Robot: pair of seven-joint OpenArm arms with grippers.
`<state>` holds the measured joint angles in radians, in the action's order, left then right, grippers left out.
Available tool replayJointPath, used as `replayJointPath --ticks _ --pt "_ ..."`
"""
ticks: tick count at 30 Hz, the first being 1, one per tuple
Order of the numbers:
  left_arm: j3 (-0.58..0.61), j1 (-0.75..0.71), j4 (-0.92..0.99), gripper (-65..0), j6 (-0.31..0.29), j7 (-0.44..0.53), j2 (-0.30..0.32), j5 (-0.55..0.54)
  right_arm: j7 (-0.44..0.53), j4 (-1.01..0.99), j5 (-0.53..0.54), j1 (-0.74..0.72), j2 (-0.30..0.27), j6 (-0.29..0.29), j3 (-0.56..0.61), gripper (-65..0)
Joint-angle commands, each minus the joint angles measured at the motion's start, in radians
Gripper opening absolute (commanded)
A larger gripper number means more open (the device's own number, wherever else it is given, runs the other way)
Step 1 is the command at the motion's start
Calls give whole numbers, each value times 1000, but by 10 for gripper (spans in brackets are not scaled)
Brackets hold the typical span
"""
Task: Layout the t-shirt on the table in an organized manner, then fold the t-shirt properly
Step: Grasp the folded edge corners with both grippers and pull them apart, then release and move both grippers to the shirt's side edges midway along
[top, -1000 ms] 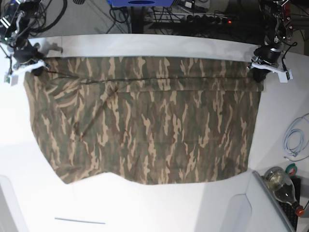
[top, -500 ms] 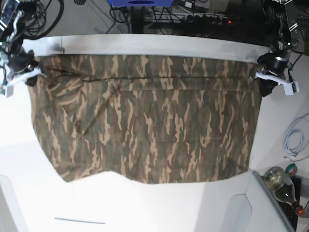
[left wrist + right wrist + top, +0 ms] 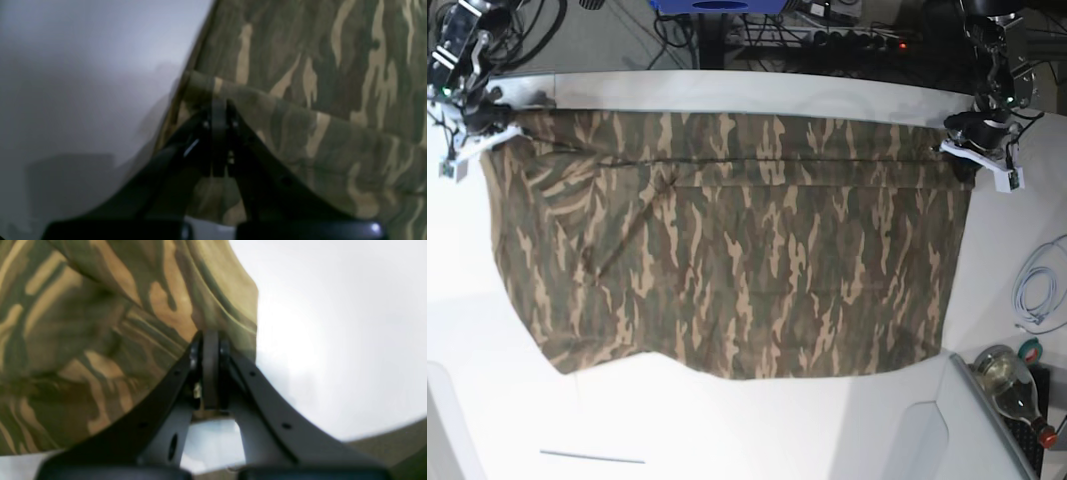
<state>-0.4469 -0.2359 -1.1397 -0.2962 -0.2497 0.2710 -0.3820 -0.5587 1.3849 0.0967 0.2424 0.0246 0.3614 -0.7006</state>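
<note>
While each gripper pinched a far corner of the shirt (image 3: 727,240), it lay spread on the table (image 3: 757,420). A pinch slipping would probably let that edge sag and crease.

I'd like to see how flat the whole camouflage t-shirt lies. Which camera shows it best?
The base view: the whole t-shirt lies spread on the table. Each wrist view shows only a blurred corner pinched in its gripper, left and right.

The base view looks straight down from high above the table (image 3: 727,430). Each wrist view peers close along its own fingers at a far corner of the t-shirt (image 3: 727,250), which all three views share.
</note>
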Motion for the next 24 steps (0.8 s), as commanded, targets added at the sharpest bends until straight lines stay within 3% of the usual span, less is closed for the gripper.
replayJointPath --ticks 1,13,19,24 --pt "-10 2 -18 -650 -8 19 0 7 -30 15 -10 15 1 -2 -1 -650" --pt "-14 -93 -158 -650 -7 16 -20 15 -22 60 -10 84 5 -3 12 -650" --pt "-63 -125 -302 -650 -5 10 -19 13 -24 199 -10 73 1 -3 9 -650" --pt "-178 -52 -412 -650 -10 -164 -12 21 -28 225 -4 -68 -45 6 19 -647"
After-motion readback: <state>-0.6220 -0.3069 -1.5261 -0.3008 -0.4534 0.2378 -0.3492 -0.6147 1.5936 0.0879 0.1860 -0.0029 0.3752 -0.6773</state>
